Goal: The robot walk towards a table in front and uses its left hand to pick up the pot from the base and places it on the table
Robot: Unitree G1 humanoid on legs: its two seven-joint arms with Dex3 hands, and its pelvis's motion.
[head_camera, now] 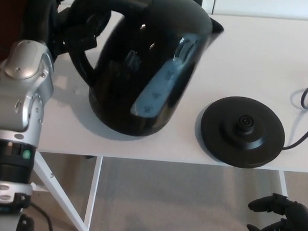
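White tabletop (259,53) is seen across the upper view, with grey floor (181,198) below its front edge. Over it, the black electric kettle (146,69) is held tilted by the left hand (78,25), whose fingers are wrapped round the handle; whether its bottom touches the table cannot be told. The round black base (243,130) lies just beside it, to the robot's right (its cord (293,96) runs off the picture's edge). The right hand (282,221) is seen low, off the table, fingers apart, holding nothing.
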